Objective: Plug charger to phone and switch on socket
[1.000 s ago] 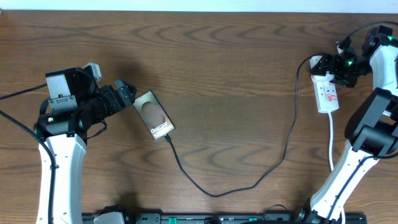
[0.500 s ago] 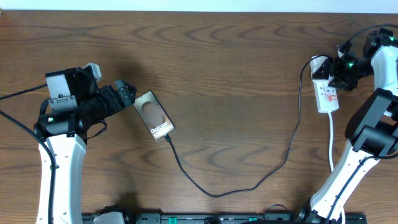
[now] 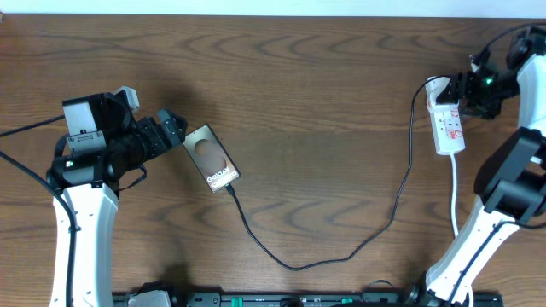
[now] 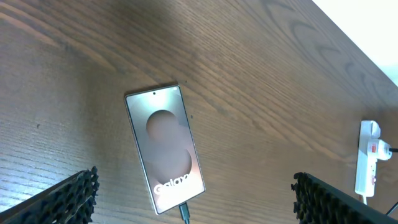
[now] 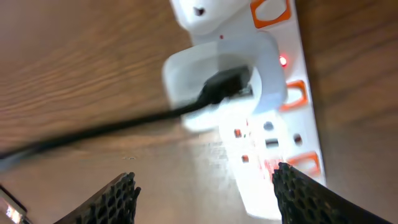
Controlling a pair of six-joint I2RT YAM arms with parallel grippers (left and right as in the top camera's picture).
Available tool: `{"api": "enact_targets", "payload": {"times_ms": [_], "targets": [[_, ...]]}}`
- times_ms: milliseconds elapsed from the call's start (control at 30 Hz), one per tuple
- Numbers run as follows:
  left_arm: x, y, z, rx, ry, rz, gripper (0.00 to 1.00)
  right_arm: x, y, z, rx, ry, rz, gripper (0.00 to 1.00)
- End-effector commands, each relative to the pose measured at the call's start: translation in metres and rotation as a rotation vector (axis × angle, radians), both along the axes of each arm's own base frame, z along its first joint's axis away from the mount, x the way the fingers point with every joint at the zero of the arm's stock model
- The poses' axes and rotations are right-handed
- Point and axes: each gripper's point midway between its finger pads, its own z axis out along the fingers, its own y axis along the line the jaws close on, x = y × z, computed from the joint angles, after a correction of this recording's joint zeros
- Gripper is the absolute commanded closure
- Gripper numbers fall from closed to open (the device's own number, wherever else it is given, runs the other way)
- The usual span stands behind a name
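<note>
The grey-brown phone (image 3: pixel 212 158) lies flat on the table with "Galaxy" lettering; it also shows in the left wrist view (image 4: pixel 165 148). The black charger cable (image 3: pixel 299 263) has its tip in the phone's lower end (image 4: pixel 184 213) and runs right to a white adapter (image 5: pixel 217 87) seated in the white socket strip (image 3: pixel 449 126). A small red light (image 5: pixel 283 60) glows on the strip (image 5: pixel 273 162). My left gripper (image 3: pixel 175 130) is open and empty just left of the phone. My right gripper (image 3: pixel 467 92) is partly open and empty above the strip's top end.
The strip's white cord (image 3: pixel 455 192) runs down along my right arm. The wooden table (image 3: pixel 324 102) stretches between the two arms, crossed only by the black cable loop. The table's far edge meets a white wall at the top.
My right gripper has moved up and to the right, away from the strip's top end. The cable near the strip shifted slightly. The left arm and phone have not moved.
</note>
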Motion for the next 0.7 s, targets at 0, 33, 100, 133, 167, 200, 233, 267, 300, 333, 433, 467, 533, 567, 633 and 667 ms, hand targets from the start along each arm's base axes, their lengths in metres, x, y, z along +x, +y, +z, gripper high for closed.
{"api": "enact_targets", "payload": {"times_ms": [0,33,100,133,167,200,233,267,300,333,433,467,533,567,633,667], "targets": [[0.000,0.001,-0.002,0.014,0.005,-0.007,0.02,-0.004,0.002,0.067,-0.050,-0.126,-0.010,0.31],[0.000,0.001,-0.002,0.014,0.005,-0.007,0.02,-0.006,0.002,0.074,-0.056,-0.135,-0.015,0.31],[0.000,0.001,-0.002,0.014,0.005,-0.007,0.02,-0.014,-0.001,0.095,-0.096,-0.149,-0.065,0.31],[0.000,0.001,-0.002,0.014,0.004,-0.006,0.02,-0.018,-0.004,0.105,-0.120,-0.153,-0.100,0.26],[0.000,0.001,-0.002,0.014,0.004,-0.006,0.02,-0.025,-0.007,0.117,-0.146,-0.155,-0.148,0.06],[0.000,0.001,-0.002,0.014,0.005,-0.006,0.02,-0.030,-0.008,0.126,-0.157,-0.157,-0.184,0.01],[0.000,0.001,-0.002,0.014,0.005,-0.006,0.02,-0.037,-0.007,0.137,-0.162,-0.160,-0.222,0.01],[0.000,0.001,-0.002,0.014,0.005,-0.006,0.02,-0.043,-0.005,0.145,-0.159,-0.166,-0.244,0.01],[0.000,0.001,-0.002,0.014,0.005,-0.007,0.02,-0.049,-0.002,0.154,-0.154,-0.169,-0.267,0.01],[-0.001,0.001,-0.003,0.013,0.007,-0.006,0.02,-0.057,0.001,0.162,-0.146,-0.171,-0.285,0.01],[-0.002,0.000,-0.004,0.012,0.016,-0.007,0.02,-0.075,0.010,0.181,-0.136,-0.179,-0.304,0.01],[-0.004,0.000,-0.005,0.010,0.023,-0.007,0.02,-0.084,0.014,0.188,-0.136,-0.183,-0.304,0.01],[-0.004,0.000,-0.005,0.011,0.022,-0.007,0.02,-0.092,0.017,0.194,-0.136,-0.187,-0.304,0.01],[-0.004,0.000,-0.005,0.010,0.023,-0.007,0.02,-0.096,0.019,0.197,-0.136,-0.184,-0.304,0.01],[-0.004,0.000,-0.005,0.010,0.023,-0.007,0.02,-0.104,0.022,0.199,-0.137,-0.174,-0.303,0.01],[-0.004,0.000,-0.005,0.011,0.023,-0.007,0.02,-0.105,0.022,0.200,-0.137,-0.174,-0.303,0.01]]}}
